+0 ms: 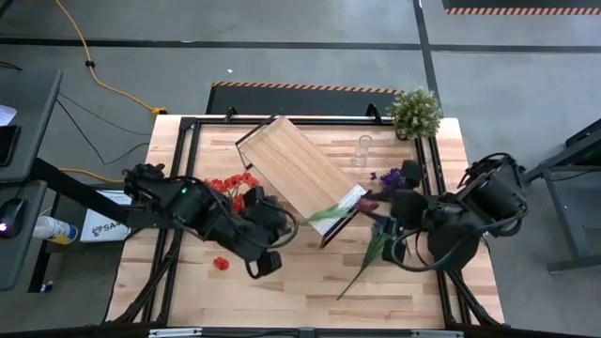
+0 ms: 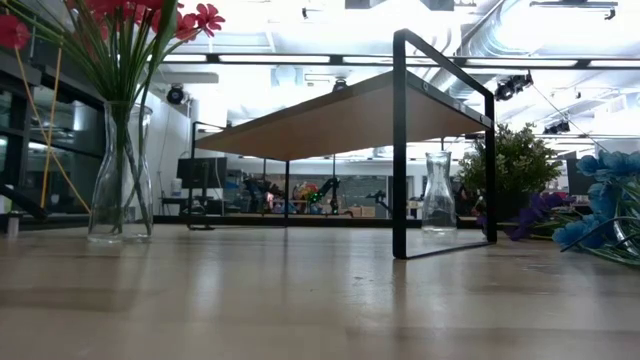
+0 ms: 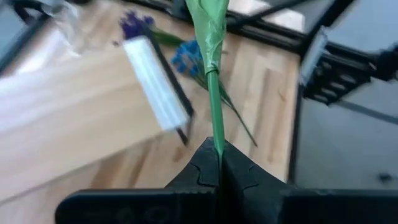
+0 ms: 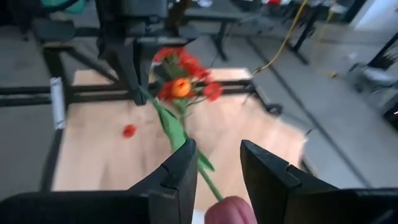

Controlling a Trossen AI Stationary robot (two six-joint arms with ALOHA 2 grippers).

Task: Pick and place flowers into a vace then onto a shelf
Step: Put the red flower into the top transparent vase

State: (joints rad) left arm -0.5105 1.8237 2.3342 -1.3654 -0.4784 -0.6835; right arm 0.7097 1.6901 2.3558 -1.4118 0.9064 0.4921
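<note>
A green-stemmed flower (image 1: 329, 213) with a dark red bloom (image 1: 366, 204) hangs in the air over the table's middle, between my two grippers. My left gripper (image 1: 286, 222) is shut on its stem. My right gripper (image 1: 383, 212) has its fingers on either side of the bloom end. A glass vase (image 2: 120, 170) of red flowers (image 1: 235, 188) stands on the table beside the left arm. The shelf (image 1: 300, 169) stands on its black legs at the middle, and an empty glass vase (image 1: 362, 150) stands behind it. My left gripper pinches the thin green stem (image 3: 217, 140) between its two shut fingers. The stem runs straight on past the fingertips to a folded green leaf (image 3: 208, 25), clear of the table. My right gripper has the dark red bloom (image 4: 229, 211) far back between its fingers. The stem (image 4: 177, 134) leads away from the bloom toward the left arm. Whether both fingers press the bloom is hidden at the picture's edge.
Blue flowers (image 2: 600, 200), purple flowers (image 1: 388, 176) and a long green stem (image 1: 362, 268) lie on the table under the right arm. A loose red bloom (image 1: 220, 264) lies near the left arm. A bushy potted plant (image 1: 415, 111) stands at the far right corner.
</note>
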